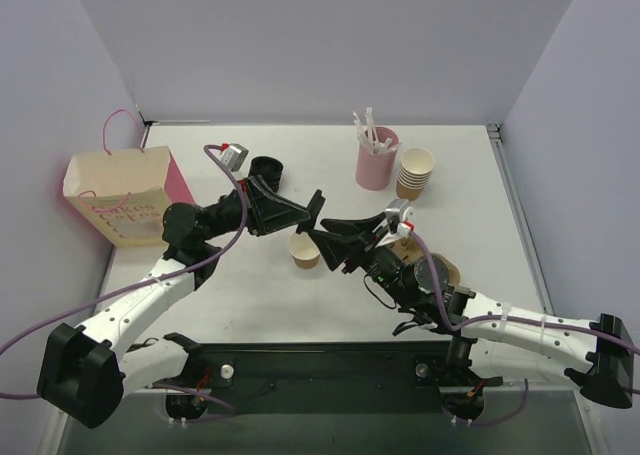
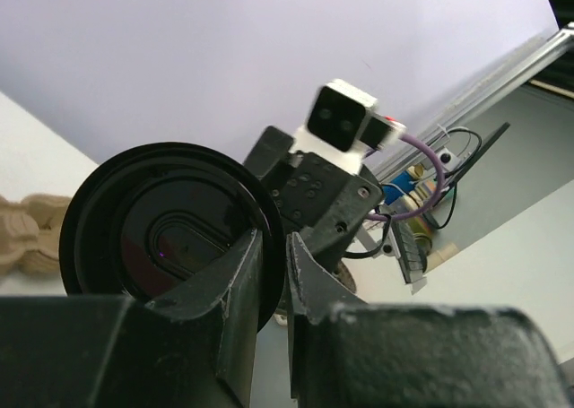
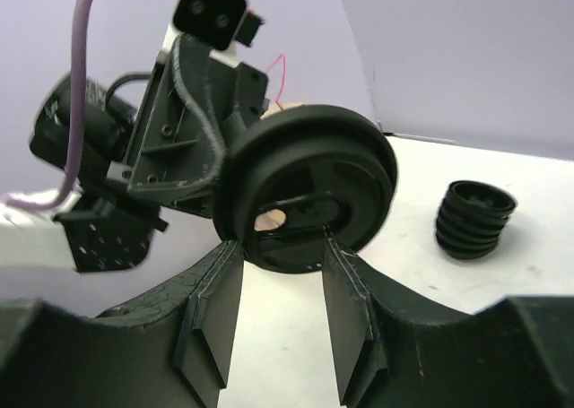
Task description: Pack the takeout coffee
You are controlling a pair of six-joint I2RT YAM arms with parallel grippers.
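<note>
No lidded coffee cup is in view. A lidless tan paper cup (image 1: 304,251) stands upright mid-table. My left gripper (image 1: 313,211) (image 2: 273,238) is shut on the rim of a single black lid (image 2: 166,233), holding it on edge in the air above the cup. The lid also shows in the right wrist view (image 3: 309,188). My right gripper (image 1: 320,237) (image 3: 280,245) is open. It faces the lid from the right, with its fingertips at the lid's lower edge and not closed on it.
A stack of black lids (image 1: 266,167) (image 3: 473,220) sits at the back left. A pink cup of straws (image 1: 376,159) and a stack of paper cups (image 1: 415,173) stand at the back right. A pink and tan paper bag (image 1: 120,197) stands at the left edge.
</note>
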